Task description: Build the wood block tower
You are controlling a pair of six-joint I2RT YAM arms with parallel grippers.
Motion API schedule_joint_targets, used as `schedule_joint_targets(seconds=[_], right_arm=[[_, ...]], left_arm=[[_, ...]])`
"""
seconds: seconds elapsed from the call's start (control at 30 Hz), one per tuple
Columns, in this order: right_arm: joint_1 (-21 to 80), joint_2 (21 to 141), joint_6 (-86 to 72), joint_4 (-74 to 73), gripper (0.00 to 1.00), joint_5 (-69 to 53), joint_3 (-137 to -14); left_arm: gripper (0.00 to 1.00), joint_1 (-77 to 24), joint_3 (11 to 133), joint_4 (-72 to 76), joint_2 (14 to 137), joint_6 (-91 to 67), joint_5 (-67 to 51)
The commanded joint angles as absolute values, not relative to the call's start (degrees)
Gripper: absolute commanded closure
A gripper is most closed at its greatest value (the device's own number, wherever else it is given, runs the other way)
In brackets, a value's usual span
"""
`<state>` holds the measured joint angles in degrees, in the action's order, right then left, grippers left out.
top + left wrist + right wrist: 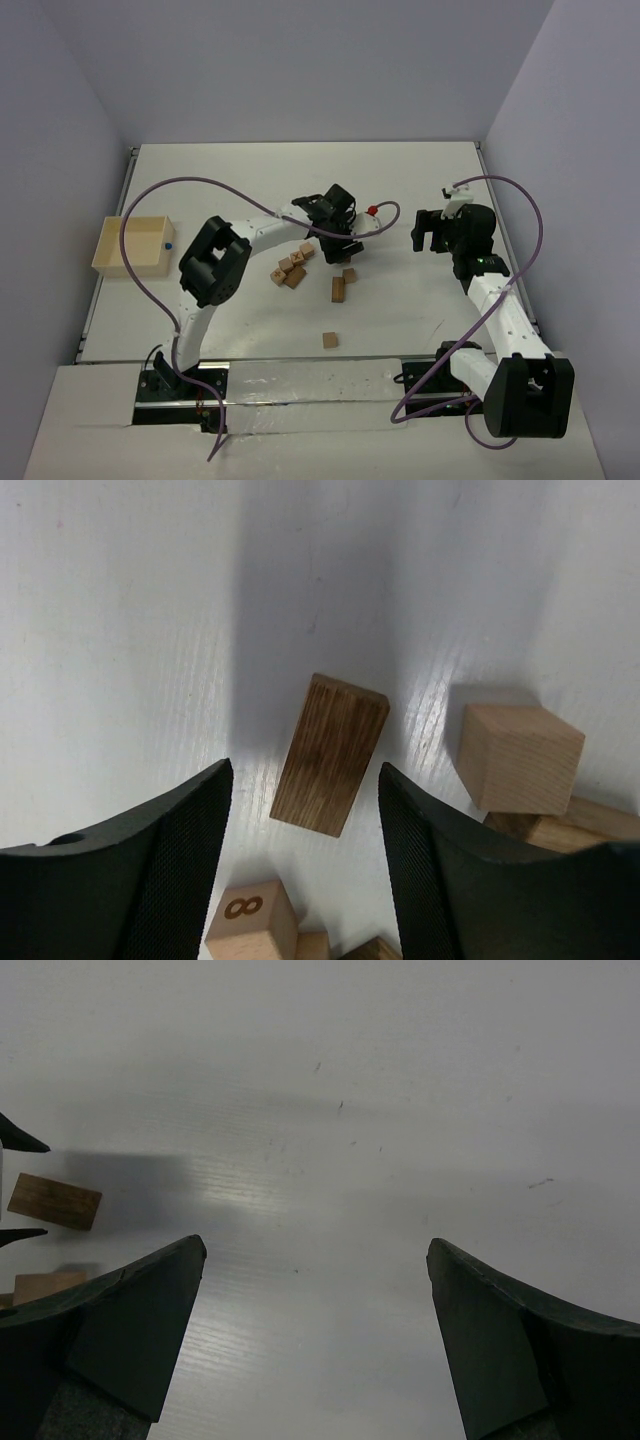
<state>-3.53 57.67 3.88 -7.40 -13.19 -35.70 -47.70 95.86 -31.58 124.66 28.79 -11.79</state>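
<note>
Wood block [335,742] between parted left claw [303,780]

My white table [300,180] carries a pale tray [128,266] at its left edge. Around the middle the wood blocks [292,270] lie in a loose cluster, with a longer block [340,290] just to their right and a lone cube [329,340] toward the near edge.

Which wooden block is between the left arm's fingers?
The long, darker-grained block, framed by the two black fingers with a gap on each side. The plain pale cube sits outside them; the cube marked 8 is paler and squarer.
</note>
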Motion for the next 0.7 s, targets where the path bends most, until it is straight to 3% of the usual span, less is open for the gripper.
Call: schedule_joint_targets(seconds=[0.0,0.27,0.4,0.47,0.67], right_arm=[[-4.0,57.7,3.5,-7.0,0.0,-13.4,-38.8],[-4.0,57.8,3.6,-7.0,0.0,-13.4,-38.7],[-4.0,57.7,3.7,-6.9,0.0,-13.4,-38.8],[-4.0,57.7,3.7,-7.0,0.0,-13.4,-38.7],[-4.0,57.5,3.7,-6.9,0.0,-13.7,-38.7]], left_arm=[[0.37,-48.2,98.7,-29.9,126.0,27.7,-14.2],[0.54,-48.2,94.4,-28.0,125.9,27.2,-10.5],[0.77,-47.8,89.5,-27.4,123.4,27.2,-9.2],[0.97,-46.9,86.4,-27.0,121.6,26.2,-8.6],[1.0,-42.2,77.8,-25.0,116.9,20.2,-3.8]])
